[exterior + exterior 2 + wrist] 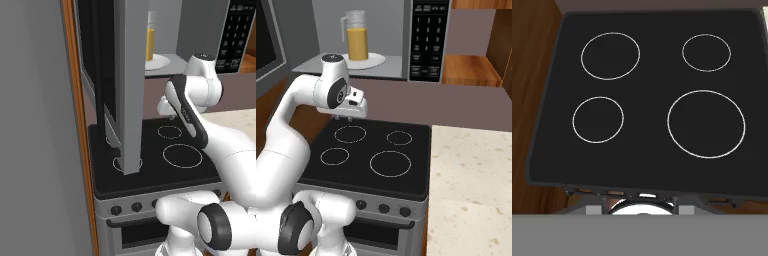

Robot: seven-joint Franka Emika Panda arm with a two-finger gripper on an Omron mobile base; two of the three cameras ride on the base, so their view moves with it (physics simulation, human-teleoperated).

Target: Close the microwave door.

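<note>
Grey-framed microwave door (131, 85) w/ black glass; black cooktop (647, 100), white rings; orange juice pitcher (357, 42).

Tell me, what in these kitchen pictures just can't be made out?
- Gripper: right base view shows two tiny tips under the hand; open or shut is too small to tell. In the left base view the arm covers it.
- Microwave door: left base view, top cut off by the edge.
- Keypad on the microwave: button labels too small to read.
- Pitcher of orange liquid: left base view, mostly behind the door.
</note>
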